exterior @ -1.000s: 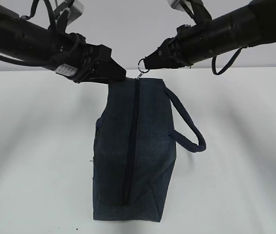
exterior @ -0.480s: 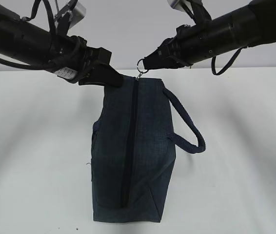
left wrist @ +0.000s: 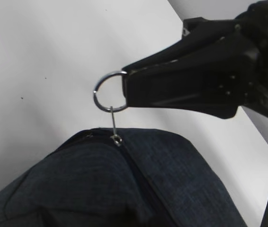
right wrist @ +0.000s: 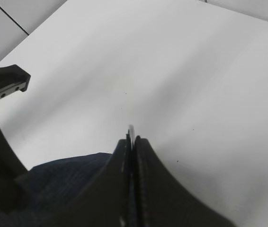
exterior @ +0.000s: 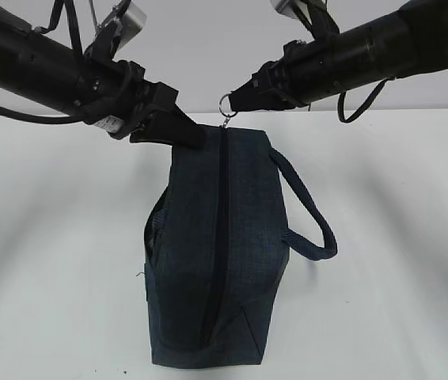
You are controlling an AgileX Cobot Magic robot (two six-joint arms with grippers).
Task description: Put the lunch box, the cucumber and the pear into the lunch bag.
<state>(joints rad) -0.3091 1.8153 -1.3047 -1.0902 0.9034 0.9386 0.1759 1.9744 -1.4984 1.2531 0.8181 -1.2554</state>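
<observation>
While its zip runs closed along the top, the navy lunch bag (exterior: 216, 253) is seen standing on the white worktop (exterior: 398, 237), its near end close to the front edge and its far end raised at the middle of the surface. The metal ring pull (left wrist: 109, 91) at the far end of the zip is pinched between the closed jaws of the right gripper (exterior: 233, 101), which is reached in from the upper right; the thin link below the ring is drawn taut to the slider. At the far left corner of the bag, fabric is clamped in the left gripper (exterior: 192, 136), whose jaws are shut down on the cloth beside the zip. The padded loop handle (exterior: 307, 214) is shown hanging off the bag's right side, clear of the worktop. From the right wrist, the two fingers (right wrist: 143, 189) are pressed together, with blue fabric visible below left.
</observation>
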